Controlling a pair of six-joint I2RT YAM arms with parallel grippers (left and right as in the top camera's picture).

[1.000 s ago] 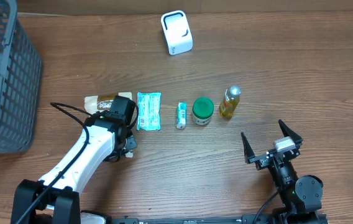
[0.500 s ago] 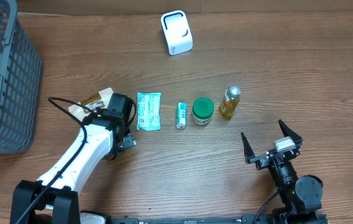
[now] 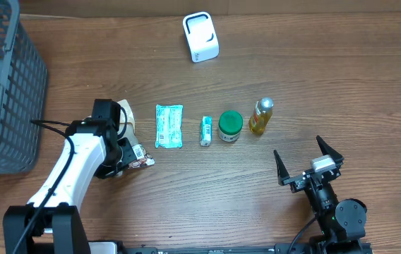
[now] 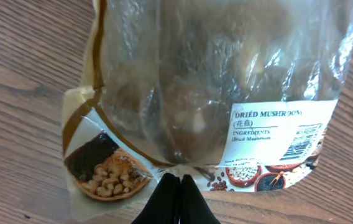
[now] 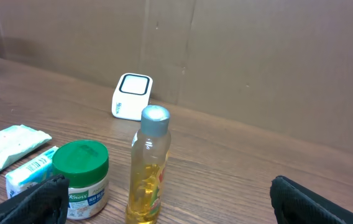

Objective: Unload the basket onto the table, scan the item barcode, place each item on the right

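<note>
Overhead: the mushroom bag [image 3: 140,156] is at the left, well apart from the scanner [image 3: 200,37]; the long carry could swing it. Left wrist: the left gripper [image 4: 178,184] is clenched on the bag's thin seam only; it may slip, or the barcode [image 4: 302,142] could crumple. Right wrist: the right gripper [image 5: 170,200] is spread wide, holding nothing.

Open table [image 3: 327,70] lies between the scanner [image 3: 200,37] and the bottle [image 3: 261,116]. The basket [image 3: 6,92] walls off the left side; the jar [image 3: 229,126] and bottle stand close, leaving a narrow gap.
</note>
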